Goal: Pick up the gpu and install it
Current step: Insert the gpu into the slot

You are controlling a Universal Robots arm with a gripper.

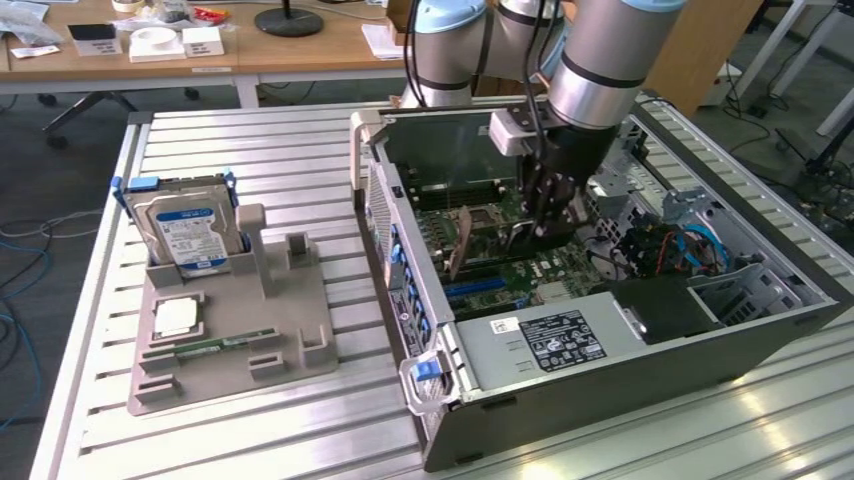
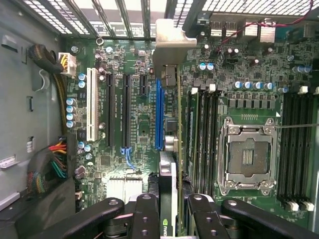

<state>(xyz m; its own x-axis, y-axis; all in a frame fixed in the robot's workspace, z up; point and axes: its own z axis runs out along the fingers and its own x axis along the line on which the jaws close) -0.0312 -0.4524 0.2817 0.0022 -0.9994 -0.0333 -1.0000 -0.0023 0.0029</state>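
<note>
From the exterior view, the arm [image 1: 587, 60] reaches down into an open computer case [image 1: 627, 330] lying on its side on a slatted metal table [image 1: 267, 150], and the gripper [image 1: 545, 228] is low over the motherboard [image 1: 534, 270], with the card it carries mostly hidden behind its black body. The wrist view gives what that one hides: the gripper [image 2: 175, 209] has its two fingers [image 2: 147, 214] closed on the gpu [image 2: 168, 164], held edge-on, its black face with a green logo between the pads and its silver end bracket [image 2: 172, 42] at the far end by the case's rear grille. The card hangs just above the long blue slot [image 2: 158, 114]; whether it touches the slot cannot be told. Beside that slot the wrist view shows one white slot [image 2: 91, 104] and two long black slots [image 2: 125, 109], one empty processor socket [image 2: 247, 155], and rows of black memory slots [image 2: 202, 134] on either side of the socket. The exterior view alone shows the grey parts holder [image 1: 234, 330] on the table at the exterior view's left, well apart from the case: in it stand one blue-labelled hard drive [image 1: 187, 235], upright, one square processor chip [image 1: 176, 318] lying flat, and one narrow green memory stick [image 1: 214, 347] lying flat. Behind the table is a wooden desk [image 1: 254, 45].
</note>
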